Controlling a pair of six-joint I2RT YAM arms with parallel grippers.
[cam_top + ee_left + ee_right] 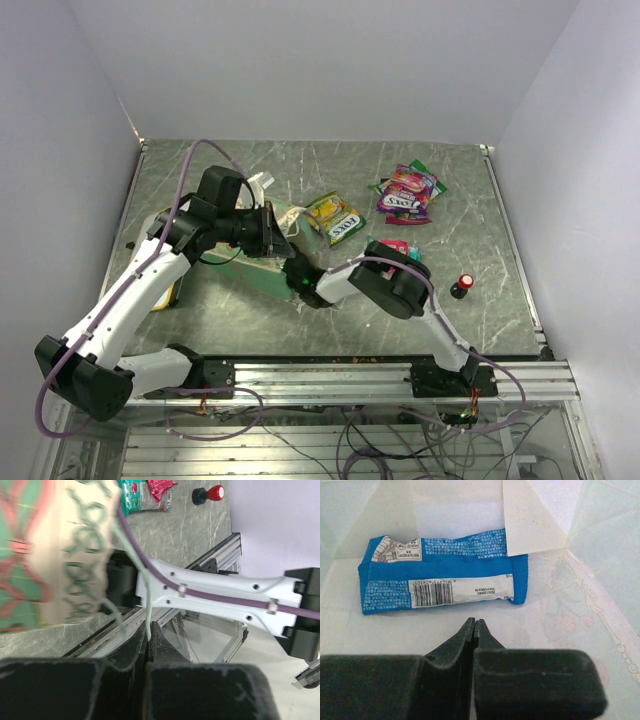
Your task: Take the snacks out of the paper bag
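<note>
Right wrist view, item 1: right gripper (474,623), fingers pressed together tip to tip, nothing between them. It sits inside the paper bag (600,555), pale walls on all sides.
Item 2: blue packet (440,575), flat on the bag's inner floor just ahead of the fingertips and apart from them, barcode side up, one corner tucked under a paper fold.

Left wrist view, item 3: left gripper (148,630), fingers clenched on a thin white string handle (149,615), which runs up from the tips to the bag's printed front.
Item 4: the right arm's white link (215,592), with a purple cable along it, crosses just beyond the handle.

Top external view, item 5: the bag lies on its side on the left half of the table (470,200), with the right arm reaching into it.
Item 6: yellow-green packet (335,218), on the table just beside the bag, near the middle.
Item 7: pink-purple packets (408,192), overlapping, toward the far right corner.
Item 8: teal-red packet (395,247), partly hidden by the right arm.
Item 9: red-topped black button (462,286), near the right edge.
</note>
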